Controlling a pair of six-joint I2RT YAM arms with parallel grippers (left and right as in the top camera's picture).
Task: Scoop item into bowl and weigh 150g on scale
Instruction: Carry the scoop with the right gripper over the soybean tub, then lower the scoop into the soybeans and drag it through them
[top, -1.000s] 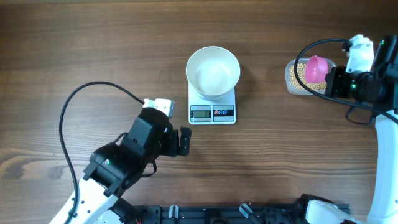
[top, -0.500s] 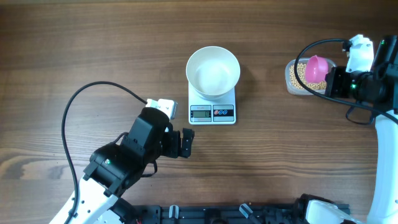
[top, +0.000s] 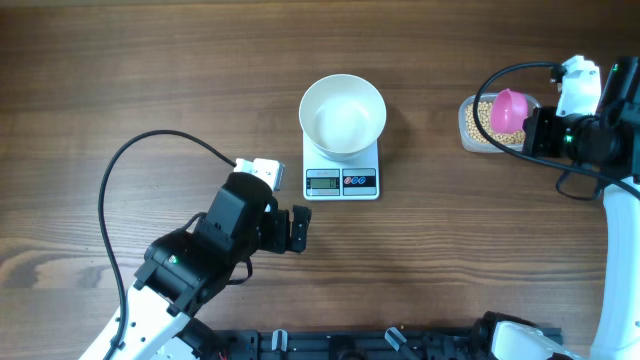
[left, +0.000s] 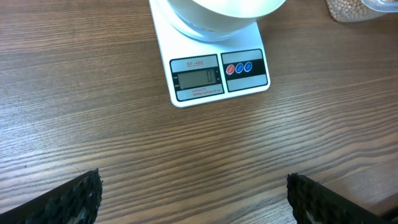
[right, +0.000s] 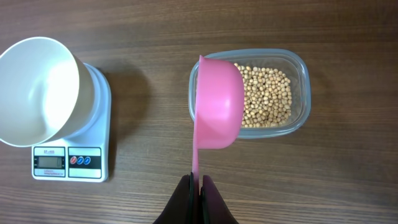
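The white bowl (top: 343, 115) stands empty on the white scale (top: 342, 181), whose display faces the front edge. Tan beans (right: 267, 93) fill a clear tub (top: 478, 128) to the right of the scale. My right gripper (right: 199, 184) is shut on the thin handle of a pink scoop (right: 217, 106), which hangs sideways over the tub. My left gripper (left: 193, 193) is open well above the table, in front of the scale (left: 219, 71), and holds nothing. In the left wrist view the bowl (left: 217, 9) shows only at the top edge.
The left arm's black cable (top: 150, 150) loops over the table to the left of the scale. The right arm's body (top: 590, 130) sits just right of the tub. Bare wood lies between the scale and the tub.
The left gripper edged slightly to the right early in the second. The right gripper and the scoop have not moved.
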